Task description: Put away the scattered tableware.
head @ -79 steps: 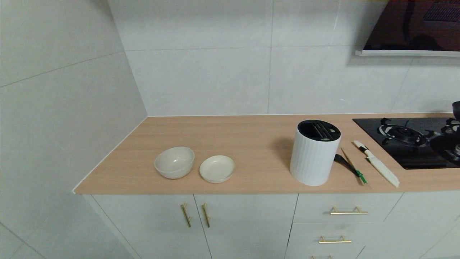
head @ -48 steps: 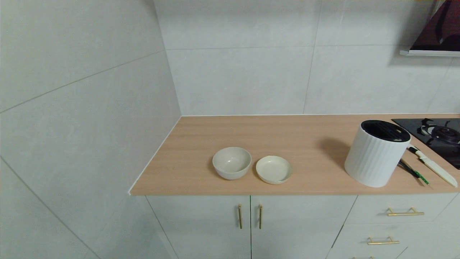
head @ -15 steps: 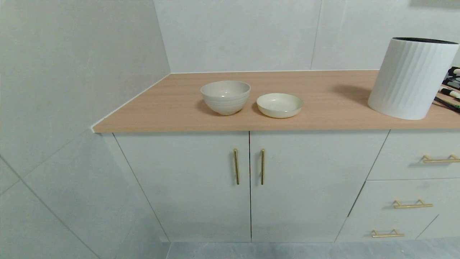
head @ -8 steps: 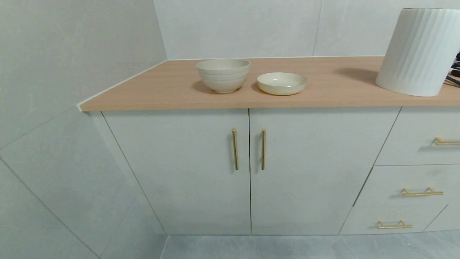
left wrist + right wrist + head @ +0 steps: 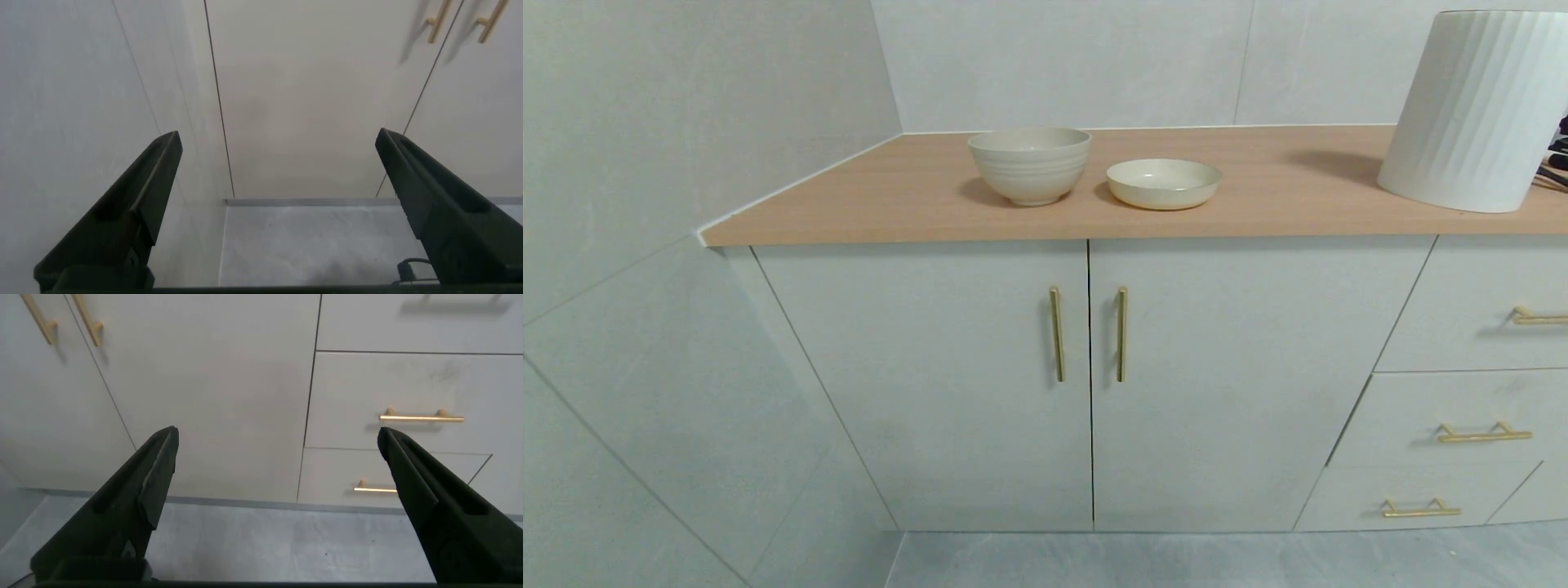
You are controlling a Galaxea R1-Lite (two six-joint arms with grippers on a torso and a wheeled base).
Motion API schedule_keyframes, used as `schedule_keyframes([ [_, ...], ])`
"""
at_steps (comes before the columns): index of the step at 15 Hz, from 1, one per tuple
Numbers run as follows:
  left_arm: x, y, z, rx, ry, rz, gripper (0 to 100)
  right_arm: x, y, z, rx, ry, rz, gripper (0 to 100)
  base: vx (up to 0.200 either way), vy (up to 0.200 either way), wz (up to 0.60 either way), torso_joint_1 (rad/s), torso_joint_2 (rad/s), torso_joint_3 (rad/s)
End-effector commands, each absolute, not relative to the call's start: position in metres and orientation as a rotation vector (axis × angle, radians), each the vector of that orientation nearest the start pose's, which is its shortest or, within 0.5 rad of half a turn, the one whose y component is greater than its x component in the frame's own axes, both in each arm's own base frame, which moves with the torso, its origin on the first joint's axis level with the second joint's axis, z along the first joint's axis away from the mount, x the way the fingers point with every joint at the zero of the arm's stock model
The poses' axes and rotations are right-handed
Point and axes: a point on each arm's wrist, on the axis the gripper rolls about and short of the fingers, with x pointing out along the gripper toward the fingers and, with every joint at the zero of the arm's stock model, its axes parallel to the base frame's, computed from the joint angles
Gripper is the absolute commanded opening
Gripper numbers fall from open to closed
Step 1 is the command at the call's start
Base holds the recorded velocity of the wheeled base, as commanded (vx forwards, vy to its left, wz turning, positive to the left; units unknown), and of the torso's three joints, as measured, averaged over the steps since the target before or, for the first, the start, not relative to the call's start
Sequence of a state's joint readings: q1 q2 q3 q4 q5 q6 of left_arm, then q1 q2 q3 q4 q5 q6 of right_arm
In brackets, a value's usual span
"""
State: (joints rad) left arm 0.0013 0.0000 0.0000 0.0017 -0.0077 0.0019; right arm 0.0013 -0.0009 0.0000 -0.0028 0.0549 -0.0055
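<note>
A deep cream bowl [image 5: 1029,163] stands upright on the wooden counter [image 5: 890,196], a little back from its front edge. Just to the right of the bowl, close but not touching it, lies a shallow cream dish [image 5: 1164,182]. Well to the right of the bowl, on the same counter, stands a tall white ribbed holder [image 5: 1474,106]. Some dark utensils [image 5: 1558,151] show past its far side; what they are I cannot tell.

Below the bowl, under the counter, are two closed white doors [image 5: 980,384]. Each has an upright gold handle [image 5: 1056,333], and the two handles are side by side at the middle gap. Below and far to the right of the bowl are three closed drawers [image 5: 1445,400] with flat gold handles. The grey floor [image 5: 1176,559] lies under all of them.

The left gripper [image 5: 278,212] is much lower than the bowl, in front of the left door and near the tiled wall [image 5: 73,98]. Its two dark fingers [image 5: 122,220] are spread wide apart and nothing is between them.

The right gripper [image 5: 278,506] is also much lower than the bowl. It faces the line where the right door meets the drawers. Its fingers are also wide apart and it holds nothing.
</note>
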Motion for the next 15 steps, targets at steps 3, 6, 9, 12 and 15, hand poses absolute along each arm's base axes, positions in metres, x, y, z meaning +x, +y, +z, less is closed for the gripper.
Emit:
schedule_keyframes([
  [3,-0.0227,-0.0002,0.0754,0.002,0.003,-0.006,100,-0.0228,0.0012,0.0758,-0.006,-0.003,0.057,100,0.0,0.2,0.0,-0.001,0.0,0.007],
  [6,-0.0227,-0.0002,0.0754,0.002,0.003,-0.006,100,-0.0228,0.0012,0.0758,-0.005,-0.003,0.057,100,0.0,0.067,0.0,0.001,0.0,0.001],
  [9,-0.0228,-0.0002,0.0753,0.002,0.002,-0.006,100,-0.0228,0.0012,0.0758,-0.005,-0.003,0.057,100,0.0,0.0,0.0,0.0,0.0,0.0],
  [12,-0.0227,-0.0002,0.0754,0.002,0.003,-0.006,100,-0.0228,0.0012,0.0758,-0.005,-0.003,0.057,100,0.0,0.0,0.0,0.0,0.0,0.0],
  [15,-0.0227,-0.0002,0.0755,0.002,0.002,-0.006,100,-0.0228,0.0012,0.0758,-0.008,-0.003,0.058,100,0.0,0.0,0.0,0.0,0.0,0.0],
])
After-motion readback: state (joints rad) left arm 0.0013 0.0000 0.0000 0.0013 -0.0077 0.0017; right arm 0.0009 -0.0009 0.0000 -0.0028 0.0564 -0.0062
